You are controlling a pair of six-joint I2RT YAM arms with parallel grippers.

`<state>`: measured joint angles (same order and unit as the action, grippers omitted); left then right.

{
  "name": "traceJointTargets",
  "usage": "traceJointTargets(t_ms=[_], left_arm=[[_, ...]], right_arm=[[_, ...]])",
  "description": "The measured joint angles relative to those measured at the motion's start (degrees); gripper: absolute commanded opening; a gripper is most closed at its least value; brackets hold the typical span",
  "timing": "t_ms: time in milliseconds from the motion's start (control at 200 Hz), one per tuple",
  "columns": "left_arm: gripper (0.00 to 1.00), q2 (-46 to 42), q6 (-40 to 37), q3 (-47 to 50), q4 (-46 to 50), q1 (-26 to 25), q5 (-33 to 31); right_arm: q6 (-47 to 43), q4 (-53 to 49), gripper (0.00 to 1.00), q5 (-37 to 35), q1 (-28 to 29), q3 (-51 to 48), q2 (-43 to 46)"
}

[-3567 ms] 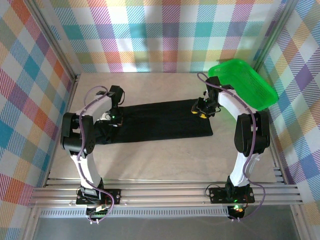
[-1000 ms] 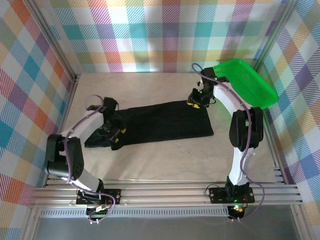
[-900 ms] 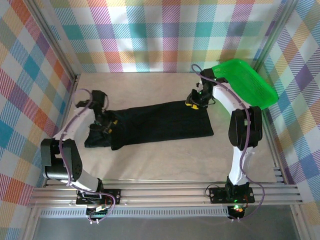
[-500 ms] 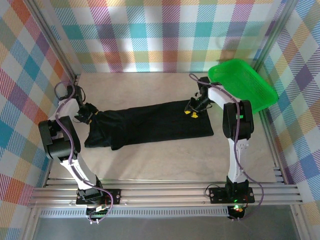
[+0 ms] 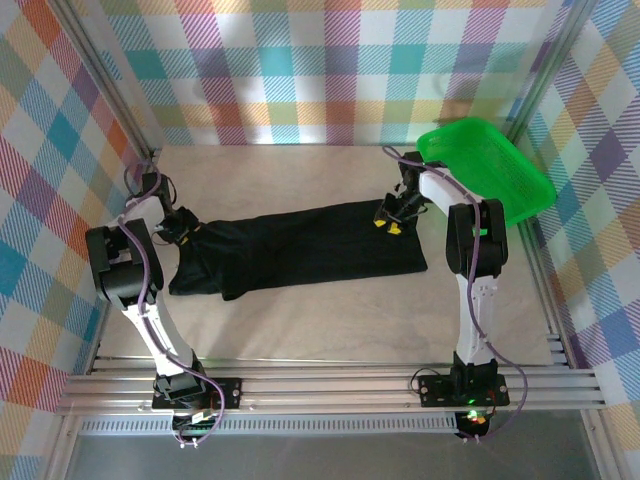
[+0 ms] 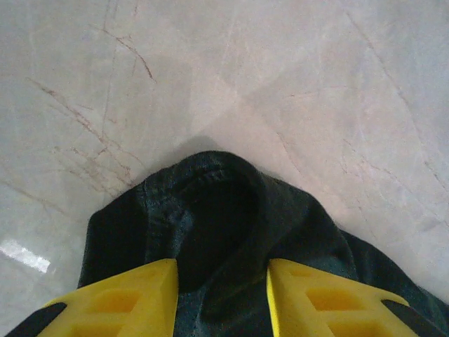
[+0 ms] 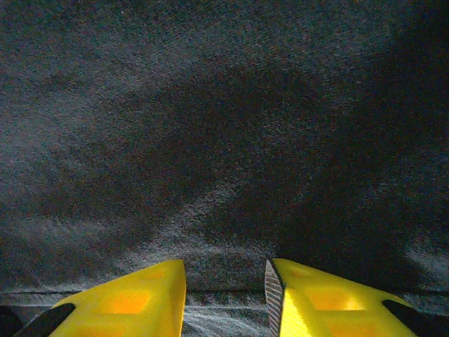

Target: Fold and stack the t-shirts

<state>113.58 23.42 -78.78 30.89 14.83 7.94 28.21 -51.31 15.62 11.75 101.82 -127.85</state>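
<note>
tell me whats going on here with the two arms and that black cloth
Two robot arms are working on a black t-shirt that lies as a long folded strip across the table. The left tool sits at the shirt's left end, with a bunched fold between its yellow fingers. The right tool is down on the far right corner, near the green basket. Whether either one actually grips the cloth can't be told.

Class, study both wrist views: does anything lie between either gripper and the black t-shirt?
Nothing visible does. The left gripper has its jaws astride the bunched left end of the t-shirt, and the right gripper sits right over the cloth near its far right corner. The green basket stands off to the right.
</note>
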Motion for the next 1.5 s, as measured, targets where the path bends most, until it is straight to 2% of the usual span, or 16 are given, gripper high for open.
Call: traceJointTargets(t_ms=[185, 620, 815, 925, 1015, 1035, 1100, 1175, 1280, 1400, 1499], left_arm=[[0.13, 0.81, -0.24, -1.86, -0.02, 0.0, -0.09], [0.03, 1.81, 3.13, -7.8, 2.64, 1.64, 0.13], [0.03, 5.51, 4.22, -12.96, 6.73, 3.61, 2.73], [0.07, 8.46, 4.22, -16.15, 9.38, 3.98, 3.63], [0.15, 10.25, 4.17, -17.79, 10.91, 4.09, 3.78], [0.18, 10.56, 4.24, -18.08, 11.17, 4.09, 3.8], [0.41, 10.95, 4.52, -18.58, 11.5, 4.09, 2.97], [0.48, 10.84, 4.96, -19.02, 12.02, 4.2, 1.01], [0.46, 8.85, 5.55, -18.25, 12.92, 3.76, -3.19], [0.4, 0.42, 7.26, -12.85, 13.53, 1.95, -6.51], [0.28, -7.96, 10.19, -7.52, 14.01, -2.27, -6.05]], right_arm=[[0.0, -0.26, 0.36, -0.26, 0.0, 0.0, -0.09], [-0.63, -2.25, 0.34, -2.4, -0.04, 1.2, -1.79], [-1.77, -3.5, 0.33, -3.74, 0.11, 2.27, -2.43], [-2.43, -3.87, 0.33, -3.85, 0.11, 2.62, -2.64], [-3.08, -3.89, 0.34, -3.85, 0.11, 2.67, -2.64], [-3.32, -3.89, 0.34, -3.82, 0.11, 2.67, -2.64], [-3.78, -4.04, 0.34, -3.89, 0.11, 2.8, -2.64], [-4.57, -4.09, 0.36, -4.28, 0.11, 2.95, -2.62], [-5.64, -4.04, 0.39, -4.81, 0.11, 2.99, -2.36], [-6.62, -4.0, 0.4, -6.6, 0.11, 2.91, -0.98], [-6.88, -3.82, 0.4, -7.04, 0.39, 2.93, 1.16]])
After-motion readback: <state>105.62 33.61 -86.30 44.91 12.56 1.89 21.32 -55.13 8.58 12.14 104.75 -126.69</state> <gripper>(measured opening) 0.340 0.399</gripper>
